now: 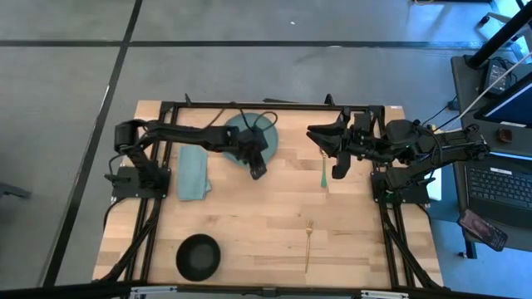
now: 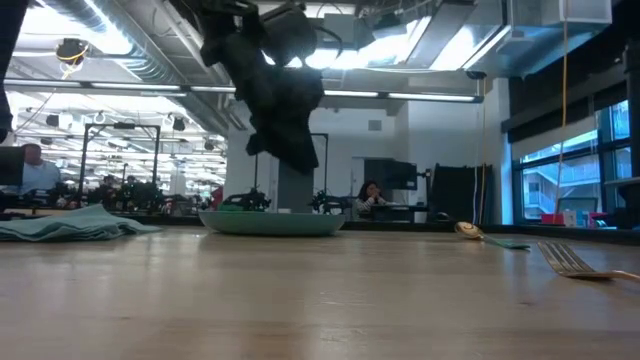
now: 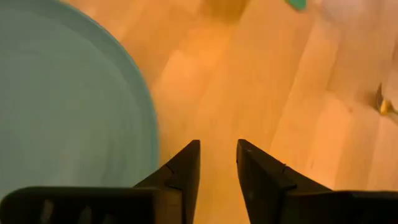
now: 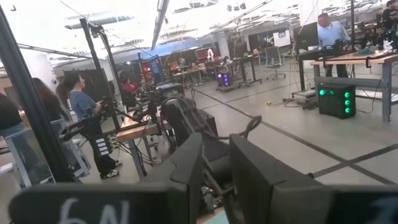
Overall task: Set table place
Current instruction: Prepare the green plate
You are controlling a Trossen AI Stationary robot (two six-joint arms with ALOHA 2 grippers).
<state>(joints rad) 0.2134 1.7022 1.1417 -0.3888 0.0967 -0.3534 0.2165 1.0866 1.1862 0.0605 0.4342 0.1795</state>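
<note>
the folded teal napkin [image 1: 194, 173] lies soft and rumpled at the left of the table [image 1: 249, 224], near the left arm's base, and a tool reaching for it could bunch the cloth or drag it instead of lifting it cleanly. below it, near the front edge, sits the small black bowl [image 1: 199, 256], round and smooth-walled; a pinch on its rim might slip. the round teal plate [image 1: 268, 137], glazed and shallow, rests toward the back, and the left tool [image 1: 257, 169] hangs just beside its rim over bare wood, fingers [image 3: 180, 171] a little parted and holding nothing. the risk i see is that tool coming down wrong and knocking or skidding the slick plate across the butcher-block boards. farther right the slim gold fork [image 1: 307, 246] lies flat near the front; thin metal flush on wood would be hard to get under. the spoon [image 1: 323, 170], gold bowl with teal handle, lies just by the right tool [image 1: 338, 162], which hovers above the table with its fingers [image 4: 186, 168] apart and empty. a careless sweep there could flick the spoon away.
</note>
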